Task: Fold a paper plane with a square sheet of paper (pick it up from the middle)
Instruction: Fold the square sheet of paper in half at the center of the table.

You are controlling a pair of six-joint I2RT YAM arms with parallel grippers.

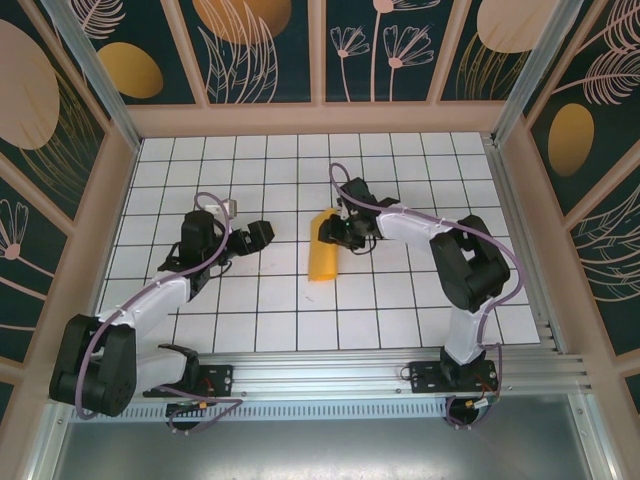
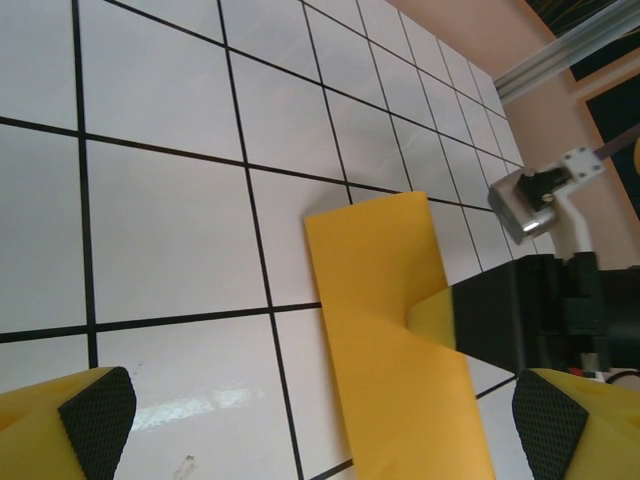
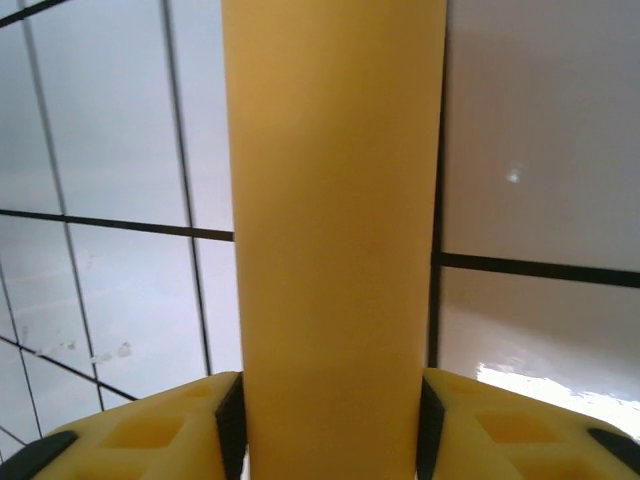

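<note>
The square sheet of paper [image 1: 322, 256] is an orange-yellow folded strip near the middle of the tiled floor. In the right wrist view the paper [image 3: 335, 250] runs straight away from the camera, bowed between the two yellow fingers [image 3: 170, 435]. The black pads press its two long edges. My right gripper [image 1: 337, 230] is half open around the strip's far end. My left gripper [image 1: 262, 235] hovers open about two tiles to the left of the paper. In the left wrist view the paper [image 2: 390, 330] lies just right of centre between the open left gripper [image 2: 322, 412] tips.
The white tiled table [image 1: 250, 310] is walled by a pinkish frame [image 1: 315, 118] at the back and sides. An aluminium rail [image 1: 400, 365] with both arm bases runs along the near edge. The right arm's black wrist [image 2: 535, 310] looms behind the paper.
</note>
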